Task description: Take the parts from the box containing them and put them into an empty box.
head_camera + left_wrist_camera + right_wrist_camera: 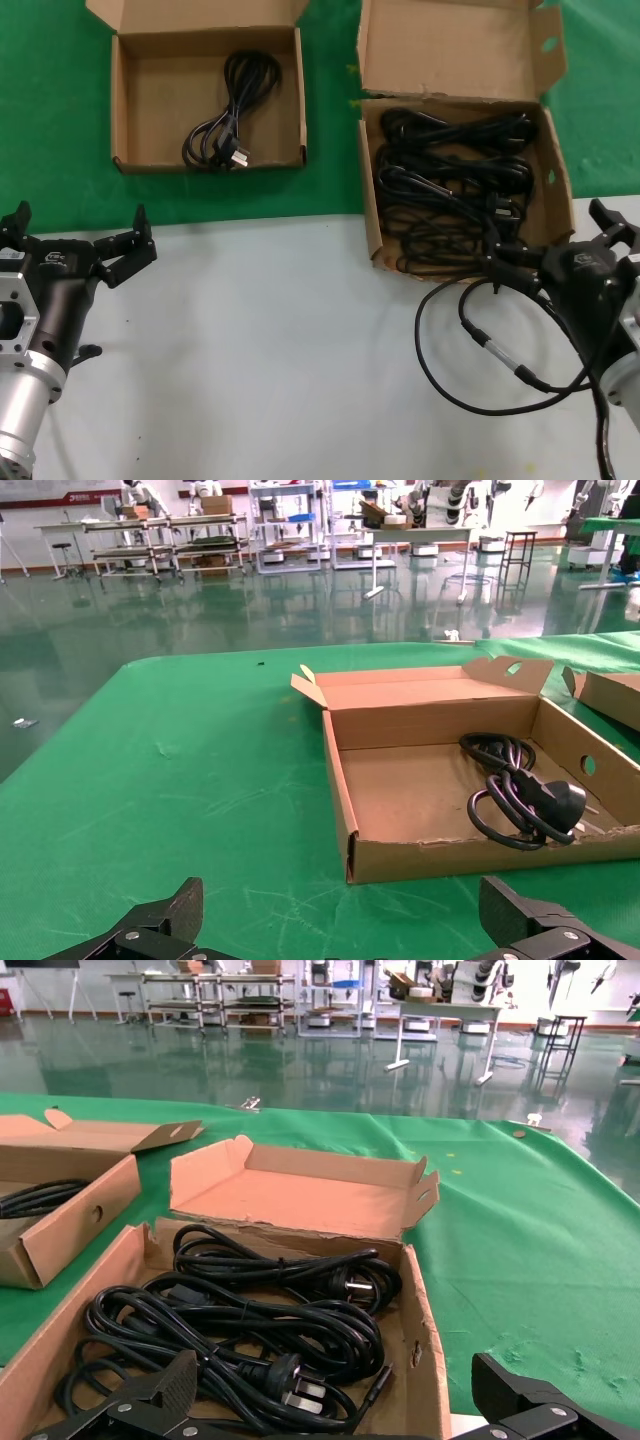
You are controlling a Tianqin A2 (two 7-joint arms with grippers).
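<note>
The box of parts [371,212] stands at the back right with its lid folded back flat behind it. Several black coiled power cords [450,170] fill it. The shallow box [160,100] at the back left holds one coiled cord [225,125]. My right gripper [555,240] is open and empty, low at the full box's front right corner. The right wrist view shows its open jaws [335,1380] over the cords [270,1310]. My left gripper [80,225] is open and empty over the table's left side, short of the shallow box [450,850] and its cord [515,795].
A thin robot cable with a silver connector [490,345] loops on the white table [280,350] by the right arm. The shallow box rests on green cloth [50,120], the full box partly on the white table. The shallow box also shows in the right wrist view [70,1220].
</note>
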